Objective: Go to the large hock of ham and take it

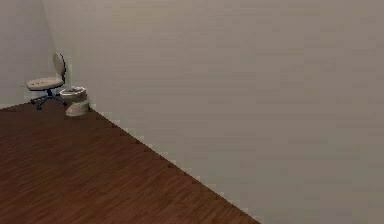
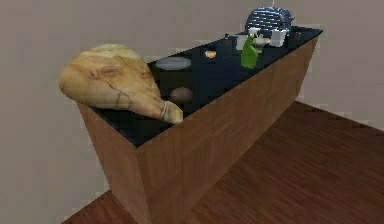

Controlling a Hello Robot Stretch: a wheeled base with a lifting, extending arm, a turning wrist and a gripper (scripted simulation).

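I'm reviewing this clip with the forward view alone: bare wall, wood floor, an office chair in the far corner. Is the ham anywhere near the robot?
Observer: Yes. In the arm side view the ham lies on a dark-topped counter, at its near end.
Operator: Anything close to it?
Observer: A small brown round thing sits by its narrow end, with a grey plate farther back.
Operator: And the far end?
Observer: A green bottle stands there, near a striped rounded appliance.

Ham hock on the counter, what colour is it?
The ham hock is golden tan with browner patches; arm side view.
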